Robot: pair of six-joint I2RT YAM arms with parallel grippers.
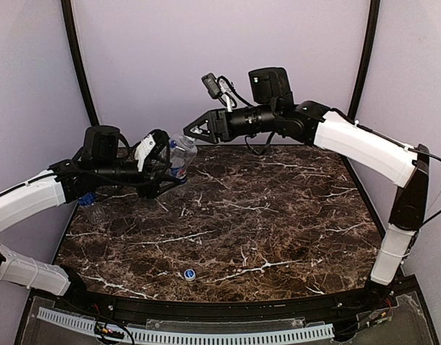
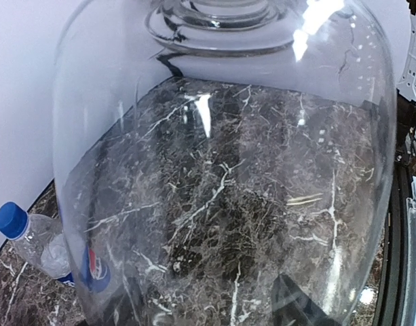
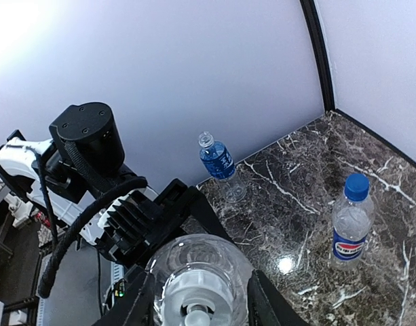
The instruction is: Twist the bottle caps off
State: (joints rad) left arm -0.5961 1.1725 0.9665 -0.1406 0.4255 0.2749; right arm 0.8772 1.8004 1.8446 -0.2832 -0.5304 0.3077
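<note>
1. Our left gripper (image 1: 162, 169) grips the clear bottle (image 1: 181, 157) by its body, raised near the far left corner of the counter (image 1: 278, 215); it must not slip.
2. Our right gripper (image 1: 188, 134) stands open astride the white cap (image 3: 194, 296); we should centre, close on the ribs, then twist.
3. The bottle looks unlabelled and thin-walled.

Unlabelled bottle (image 2: 228, 204) tilted in the air, white cap (image 3: 194, 299) on; Pepsi bottle (image 3: 350, 227) upright, blue cap (image 3: 357, 185) on; blue-band bottle (image 3: 218, 163) upright, open-necked; blue-and-white cap (image 1: 189, 274) loose on the surface (image 1: 278, 215).
</note>
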